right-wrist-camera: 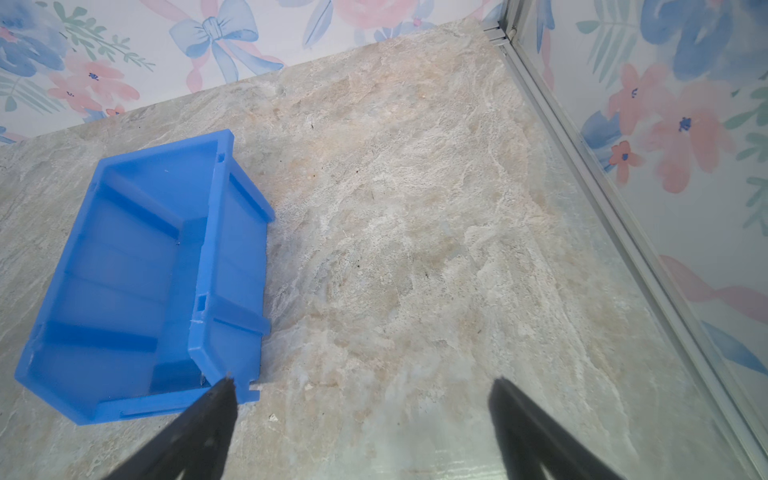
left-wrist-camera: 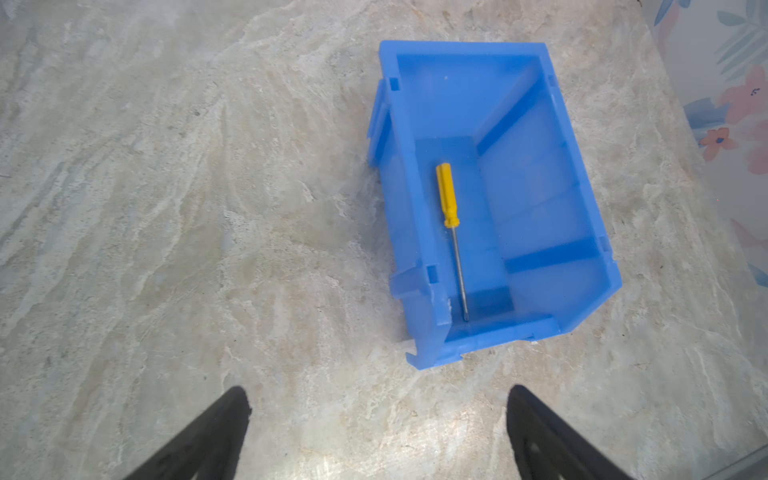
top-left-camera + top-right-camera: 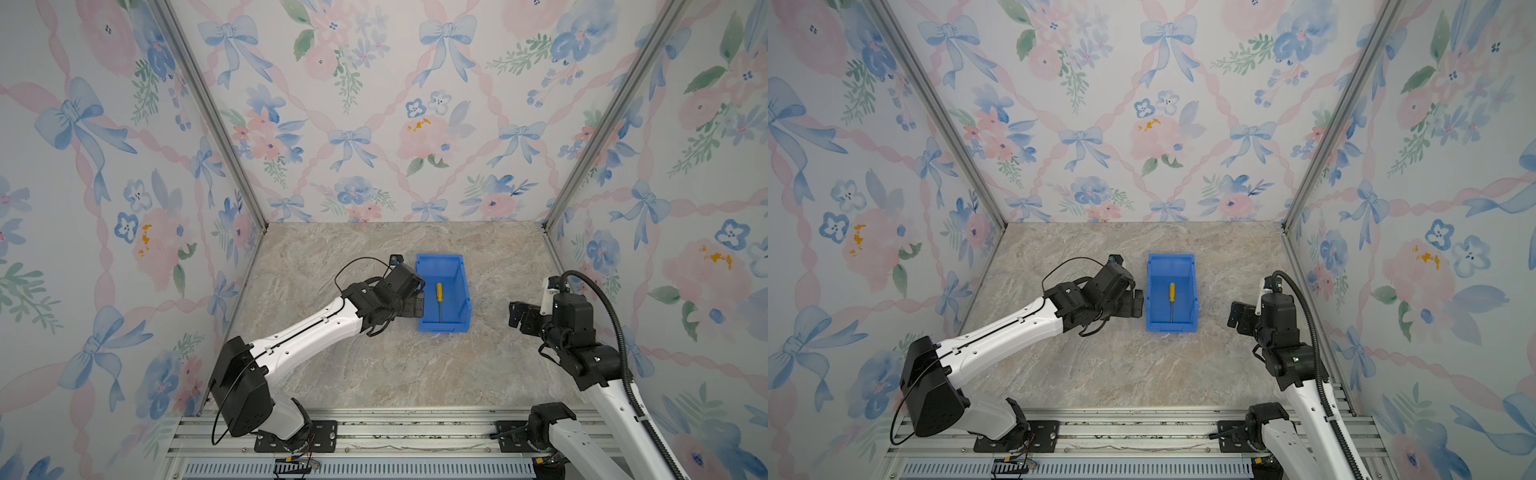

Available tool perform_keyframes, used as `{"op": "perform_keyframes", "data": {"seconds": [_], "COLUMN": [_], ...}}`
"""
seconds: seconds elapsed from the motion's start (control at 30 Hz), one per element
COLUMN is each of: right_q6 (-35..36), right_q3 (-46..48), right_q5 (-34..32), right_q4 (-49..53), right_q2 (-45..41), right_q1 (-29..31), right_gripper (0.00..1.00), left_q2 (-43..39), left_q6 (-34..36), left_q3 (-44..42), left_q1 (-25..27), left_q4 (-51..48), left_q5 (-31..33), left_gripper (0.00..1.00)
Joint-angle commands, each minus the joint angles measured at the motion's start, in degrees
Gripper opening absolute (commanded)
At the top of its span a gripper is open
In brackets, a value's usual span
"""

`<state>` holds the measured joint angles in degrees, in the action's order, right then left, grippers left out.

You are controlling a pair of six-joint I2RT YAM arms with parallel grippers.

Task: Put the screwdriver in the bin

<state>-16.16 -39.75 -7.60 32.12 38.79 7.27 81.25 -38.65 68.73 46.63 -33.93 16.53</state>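
One slim yellow-handled, silver-shafted screwdriver point(image 2: 446, 195) is lying flat inside the bright blue rectangular plastic bin point(image 2: 532, 174) | left gripper point(image 2: 378, 399) is hovering just beside the bin, fingers spread, empty | right gripper point(image 1: 361, 386) is hanging off to the bin's other side, fingers spread, empty

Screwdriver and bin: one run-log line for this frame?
screwdriver: lying flat inside bin | left claw: open, empty | right claw: open, empty
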Motion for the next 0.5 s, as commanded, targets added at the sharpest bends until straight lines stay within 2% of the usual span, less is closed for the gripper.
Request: {"op": "perform_keyframes", "data": {"seconds": [0.0, 0.13, 0.3, 0.47], "right_q6": [-0.9, -0.1, 5.3, 10.5], "right_q3": [1.5, 4.1, 10.4, 12.8], "right_q5": [-2.3, -6.1, -3.1, -1.7], "right_q4": [-1.2, -2.8, -11.0, -11.6], "right_q2": [-1.4, -3.4, -10.9, -12.1], "right_q1": [-1.5, -2.2, -2.3, -2.3], "right_gripper": [0.97, 0.97, 0.97, 0.97], "left_q2": [-5.1, -11.3, -18.8, -22.3], "left_q6": [4.0, 7.4, 9.1, 8.5], "left_q3": [-5.4, -11.9, -18.5, -22.4], "left_q1": [-3.6, -8.4, -13.3, -15.9], "left_q4": [3.9, 6.4, 8.1, 8.1], "left_q5": [0.3, 1.5, 4.4, 7.9], "left_gripper": [0.98, 0.97, 0.97, 0.97]}}
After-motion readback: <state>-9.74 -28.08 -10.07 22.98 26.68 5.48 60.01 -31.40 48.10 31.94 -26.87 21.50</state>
